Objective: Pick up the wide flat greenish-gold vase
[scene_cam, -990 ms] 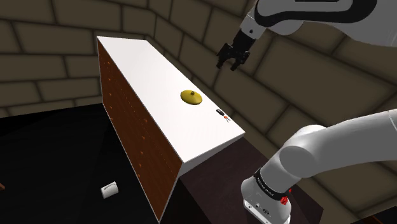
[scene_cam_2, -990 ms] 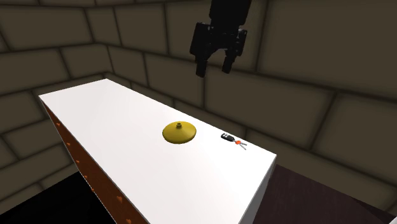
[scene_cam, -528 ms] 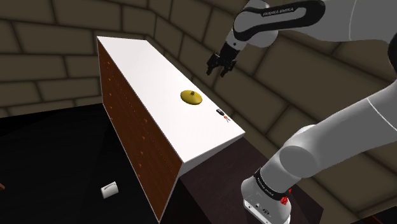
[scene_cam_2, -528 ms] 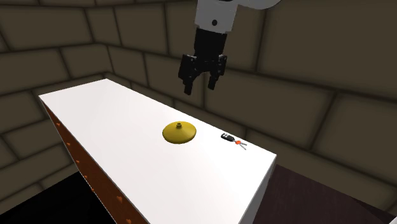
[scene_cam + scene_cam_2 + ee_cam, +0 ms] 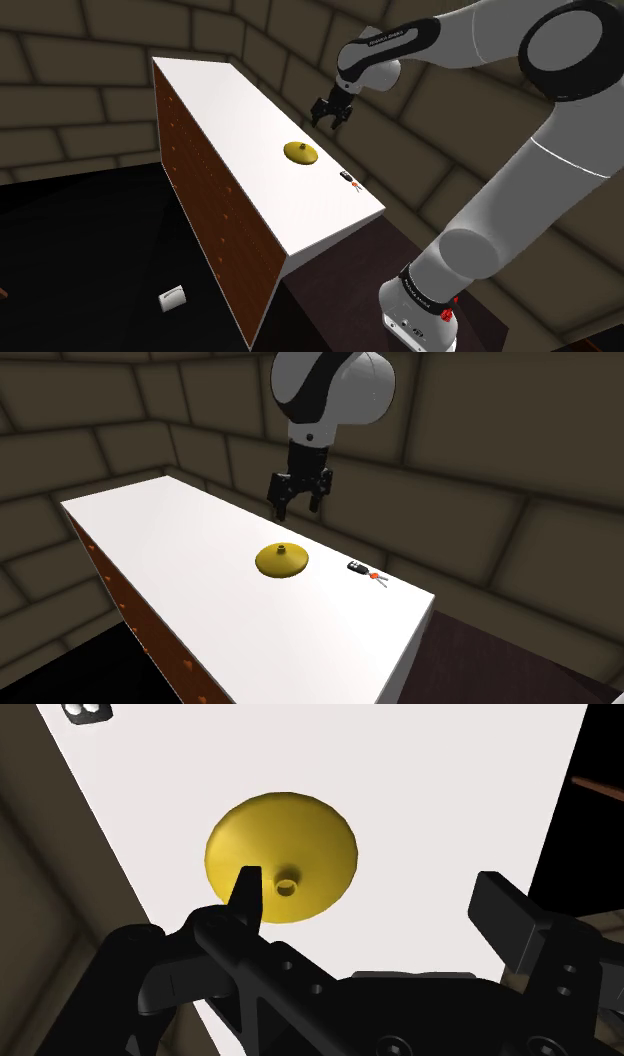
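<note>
The vase (image 5: 299,152) is a wide, flat greenish-gold disc with a small neck in its middle. It lies on the white tabletop (image 5: 230,115) toward the end nearer the stand. In the second exterior view the vase (image 5: 281,560) sits below and just in front of my gripper (image 5: 297,509). The gripper (image 5: 330,122) hangs open above the table's far edge, a short way beyond the vase and not touching it. In the wrist view the vase (image 5: 282,854) lies just past the one fingertip (image 5: 247,882), off to the side of the open gripper (image 5: 370,889).
A black key fob with red-tagged keys (image 5: 349,181) lies on the tabletop (image 5: 180,552) between the vase and the near end, also seen as keys (image 5: 364,571). The table has a brown studded side (image 5: 210,215). Stone walls stand close behind. A small white object (image 5: 172,298) lies on the dark floor.
The gripper has come down and moved toward the shoulder view's left, closing on the vase. It stayed open. The vase and keys have not moved.
</note>
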Robot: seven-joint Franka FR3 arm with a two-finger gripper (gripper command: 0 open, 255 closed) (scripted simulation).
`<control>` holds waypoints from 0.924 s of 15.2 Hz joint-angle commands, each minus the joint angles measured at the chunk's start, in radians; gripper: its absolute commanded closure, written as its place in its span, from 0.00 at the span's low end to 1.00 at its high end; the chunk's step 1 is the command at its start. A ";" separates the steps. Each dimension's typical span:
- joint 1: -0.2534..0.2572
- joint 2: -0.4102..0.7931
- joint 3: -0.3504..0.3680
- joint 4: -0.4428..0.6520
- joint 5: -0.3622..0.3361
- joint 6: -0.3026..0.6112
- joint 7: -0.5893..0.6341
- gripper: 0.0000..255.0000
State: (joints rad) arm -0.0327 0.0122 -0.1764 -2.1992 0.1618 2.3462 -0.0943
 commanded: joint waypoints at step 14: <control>-0.063 0.454 0.023 0.295 0.136 0.133 -0.117 0.00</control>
State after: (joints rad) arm -0.0926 0.4514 -0.1562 -1.9133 0.2938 2.4738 -0.2066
